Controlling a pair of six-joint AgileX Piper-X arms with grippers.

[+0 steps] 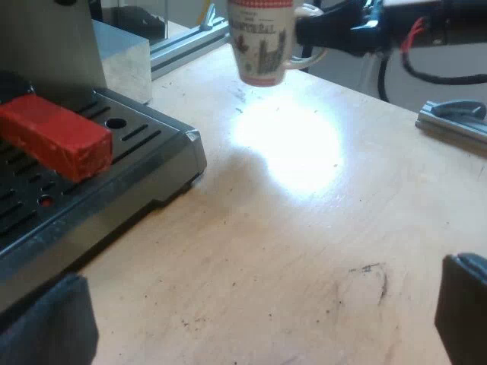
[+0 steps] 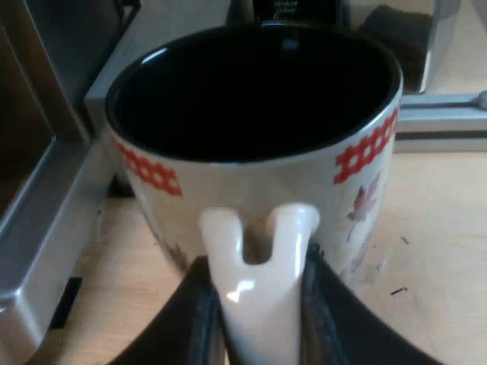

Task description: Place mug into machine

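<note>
A cream mug (image 1: 262,42) with red checked trim and a dark inside hangs above the wooden table, clear of its surface. My right gripper (image 1: 316,32) holds it by the handle. In the right wrist view the mug (image 2: 255,144) is close up, and my right gripper (image 2: 259,312) is shut on its cream handle (image 2: 259,266), one black finger on each side. The espresso machine's drip tray (image 1: 114,152) with its slotted black grate stands nearby, the red handle end (image 1: 53,135) of the metal holder over it. My left gripper (image 1: 259,319) stands open low over the table, empty.
A steel block (image 1: 125,65) and an aluminium rail (image 1: 186,42) lie beyond the tray. A metal bar (image 1: 453,122) rests at the table's edge. The machine's grey metal side (image 2: 46,228) is close beside the mug. Bare wood lies between tray and mug.
</note>
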